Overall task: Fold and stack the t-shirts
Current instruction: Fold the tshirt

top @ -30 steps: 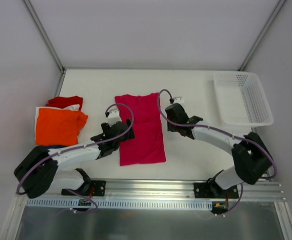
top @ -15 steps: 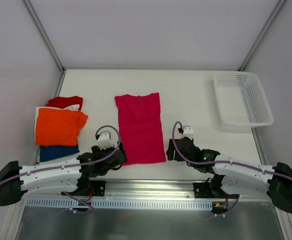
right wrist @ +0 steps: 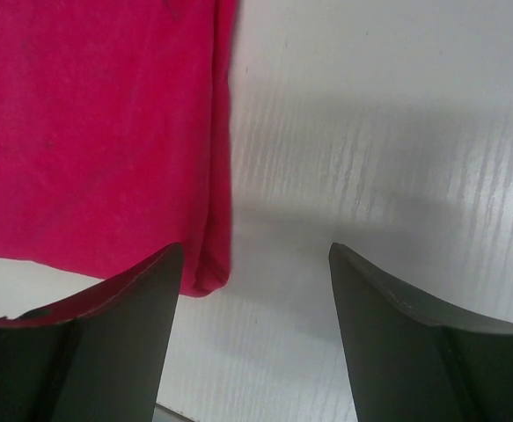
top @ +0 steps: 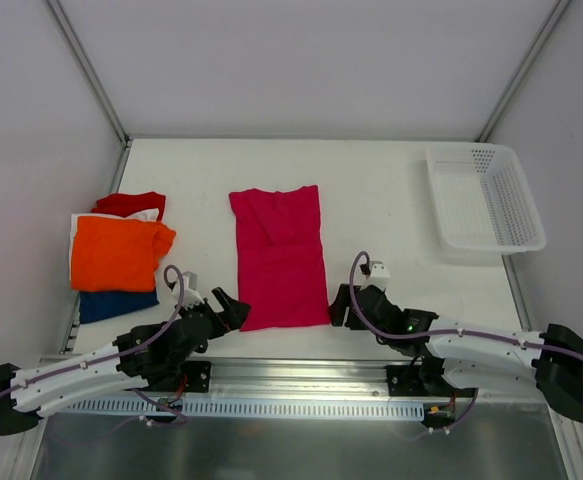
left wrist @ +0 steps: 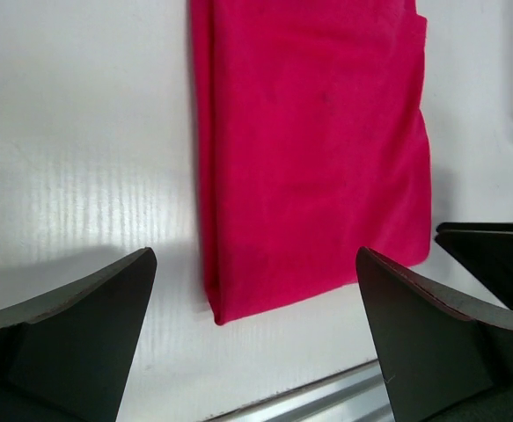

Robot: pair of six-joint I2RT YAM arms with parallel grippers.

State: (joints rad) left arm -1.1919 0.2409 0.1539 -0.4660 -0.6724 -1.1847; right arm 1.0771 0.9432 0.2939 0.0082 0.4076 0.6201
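The magenta-pink t-shirt (top: 279,258) lies folded into a long strip in the middle of the table (top: 391,190). The left gripper (top: 233,310) sits low by its near left corner and the right gripper (top: 339,305) by its near right corner. Both have their jaws spread wide with nothing between them (each wrist view shows just hem and bare tabletop). Whether either touches the cloth is hard to tell. At the left edge, an orange t-shirt (top: 118,252) tops a pile, with a red t-shirt (top: 131,203) and a dark blue t-shirt (top: 117,304) peeking out.

I'm standing in a robotics lab: left arm (top: 81,367) and right arm (top: 486,345) are sitting bolted to a rail (top: 301,373), bare panels (top: 301,60) and posts (top: 86,65) enclosing the table (top: 381,190).
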